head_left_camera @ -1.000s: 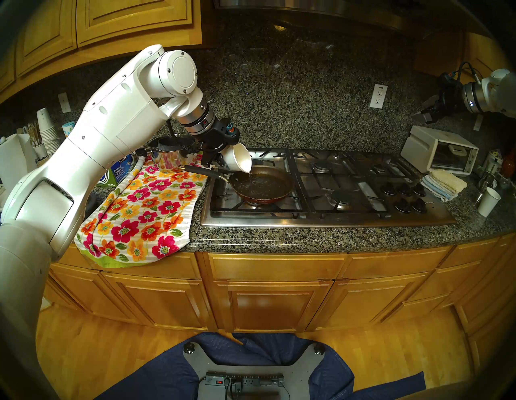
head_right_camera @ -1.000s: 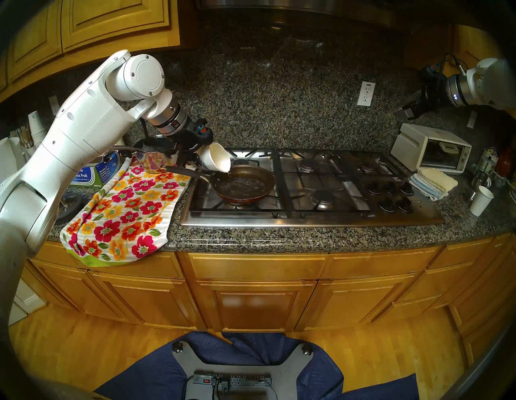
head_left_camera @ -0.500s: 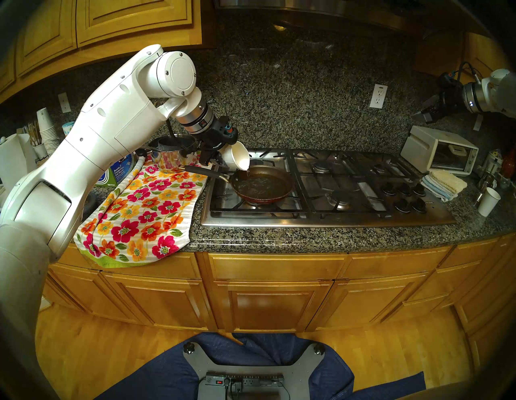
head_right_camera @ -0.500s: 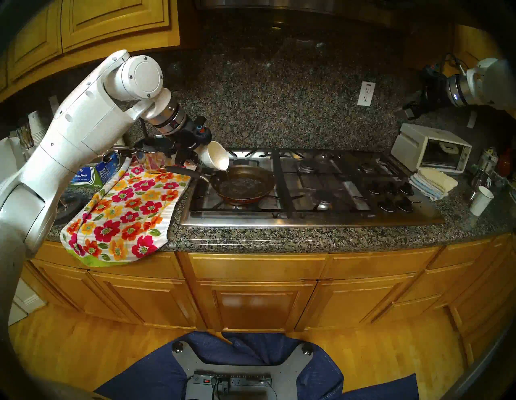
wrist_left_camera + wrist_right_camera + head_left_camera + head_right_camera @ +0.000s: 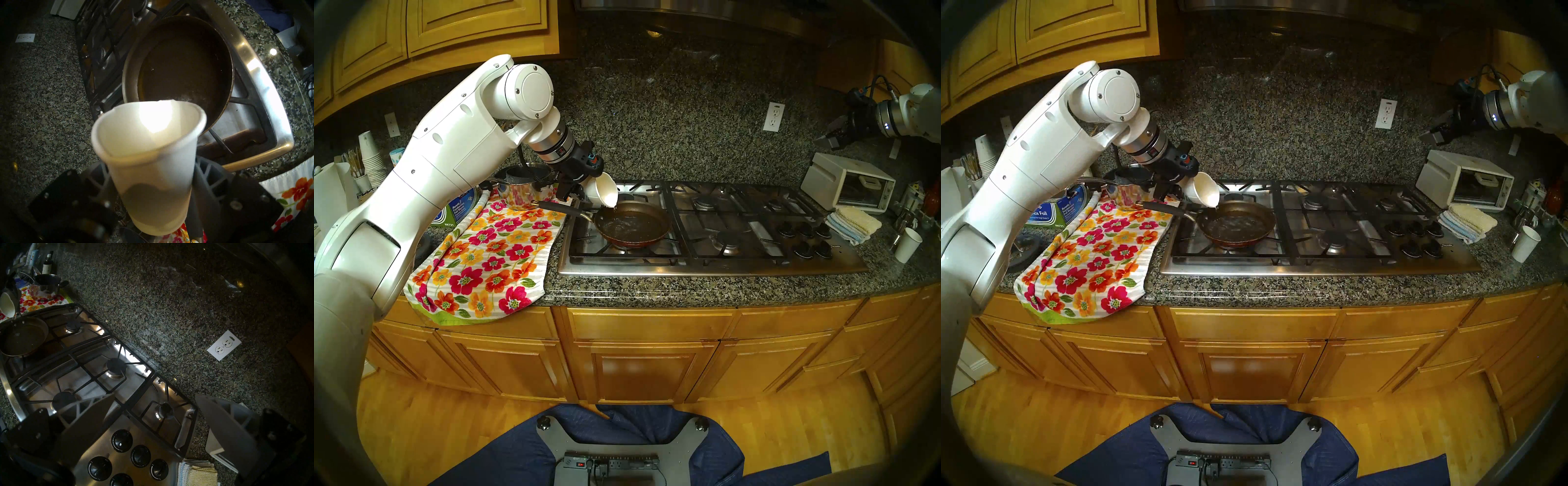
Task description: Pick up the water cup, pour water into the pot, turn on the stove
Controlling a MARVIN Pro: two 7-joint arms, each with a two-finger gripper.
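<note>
Nearest the robot, the granite counter [image 5: 704, 288] is carrying a floral towel [image 5: 490, 251] hanging over its front edge on the left, and the steel stove [image 5: 714, 268] is sitting just right of it. The five black knobs [image 5: 130, 458] are clustered at the stove's near right corner. A plain paper cup [image 5: 907, 245] is standing on the counter right of the stove, apart from it.

On the stove's front-left burner the frying pan [image 5: 660, 217] is resting on the grate, grey handle pointing left over the towel — water is lying rippled in it.

The left gripper [image 5: 583, 193] is clamping the water cup [image 5: 602, 190] by its lower half, fingers [image 5: 209, 173] pressing on both sides. The cup is tipping steeply, its lip over the pan's back-left rim, a thin stream running into the pan.

On the back end of the towel a steel saucepan [image 5: 524, 188] is standing.

The right gripper [image 5: 833, 135] is hovering high at far right above the toaster oven [image 5: 846, 183] — jaws spread wide, holding nothing.
</note>
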